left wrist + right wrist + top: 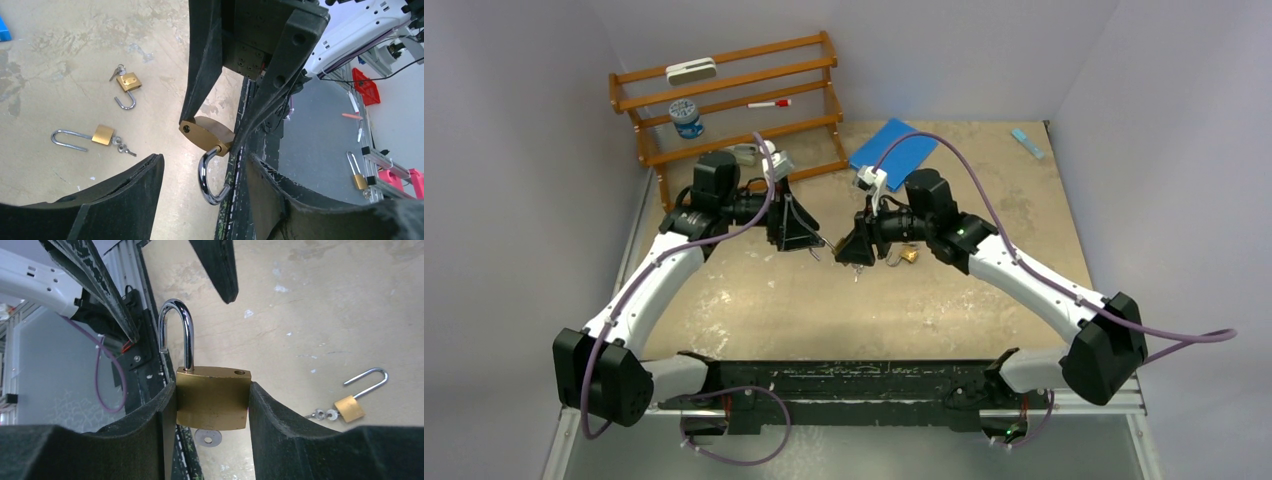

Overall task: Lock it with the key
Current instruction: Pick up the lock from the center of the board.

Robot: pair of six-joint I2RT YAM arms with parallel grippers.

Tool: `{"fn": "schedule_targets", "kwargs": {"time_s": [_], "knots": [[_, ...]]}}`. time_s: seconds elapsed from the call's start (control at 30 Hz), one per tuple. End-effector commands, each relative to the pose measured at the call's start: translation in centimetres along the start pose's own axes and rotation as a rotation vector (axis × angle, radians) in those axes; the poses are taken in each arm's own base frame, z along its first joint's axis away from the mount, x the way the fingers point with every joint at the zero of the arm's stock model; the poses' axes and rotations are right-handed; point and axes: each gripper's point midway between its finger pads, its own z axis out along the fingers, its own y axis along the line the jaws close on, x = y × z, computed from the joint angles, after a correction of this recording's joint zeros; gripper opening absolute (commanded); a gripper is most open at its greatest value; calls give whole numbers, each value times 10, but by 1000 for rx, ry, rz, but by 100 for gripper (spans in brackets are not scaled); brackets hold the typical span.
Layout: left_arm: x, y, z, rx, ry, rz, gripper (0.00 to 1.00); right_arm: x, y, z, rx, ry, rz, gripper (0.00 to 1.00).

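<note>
My right gripper (212, 390) is shut on the body of a brass padlock (212, 397), gripping its two narrow sides. The chrome shackle (182, 330) stands open and points towards the left arm. A silver key (207, 437) sticks out of the lock's underside. In the left wrist view the same padlock (207, 132) hangs between the right arm's fingers (205, 60), with its shackle (207, 175) reaching in between my left gripper's (204, 159) fingers. That gripper is open and neither finger touches the shackle. From above, both grippers (809, 240) (856, 255) meet over the table's middle.
Two other small brass padlocks lie on the table with shackles open and keys attached, one (129, 82) farther off, one (102, 135) nearer with a long shackle. A wooden rack (724, 100) stands at the back left. A blue pad (894, 150) lies behind the grippers.
</note>
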Motion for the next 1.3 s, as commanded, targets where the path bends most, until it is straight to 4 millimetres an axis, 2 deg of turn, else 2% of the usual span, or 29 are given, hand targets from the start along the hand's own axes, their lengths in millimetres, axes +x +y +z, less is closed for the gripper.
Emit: {"fn": "schedule_targets", "kwargs": {"time_s": [0.0,0.1,0.2,0.3,0.33,0.37,0.5,0.57,0.6,0.67,0.77,0.8,0.87,0.93,1.07,1.27], "knots": [[-13,-7,1,14,1,59,59,-50,9,-12,32,-137,-111,0],[-11,-7,2,15,6,56,56,-52,9,-10,19,-139,-111,0],[-9,-8,4,23,13,52,44,-54,9,-8,15,-136,-110,0],[-7,-5,5,13,20,45,20,-57,11,-8,9,-142,-116,0],[-7,-2,5,-1,20,45,3,-59,12,-9,3,-144,-118,0],[-7,1,5,-19,20,43,0,-60,14,-10,-2,-147,-122,0],[-9,3,5,-26,14,69,0,-61,18,-12,-15,-148,-125,1],[-13,5,5,-31,3,85,0,-62,20,-13,-17,-150,-128,12],[-16,7,6,-37,-9,84,0,-63,21,-15,-16,-151,-131,22],[-29,7,9,-36,-48,75,0,-67,23,-18,-9,-165,-144,50],[-62,-3,10,4,-150,107,0,-75,22,-24,23,-198,-161,88],[-72,-7,10,14,-181,121,0,-75,19,-26,41,-204,-163,97],[-83,-11,7,1,-208,176,0,-78,14,-30,84,-244,-190,99],[-89,-5,4,-58,-234,224,0,-79,10,-37,109,-287,-219,99],[-112,-13,0,-44,-400,236,0,-93,10,-61,177,-471,-281,99],[-131,-33,-10,14,-550,286,0,-109,35,-97,161,-765,-514,99]]}}
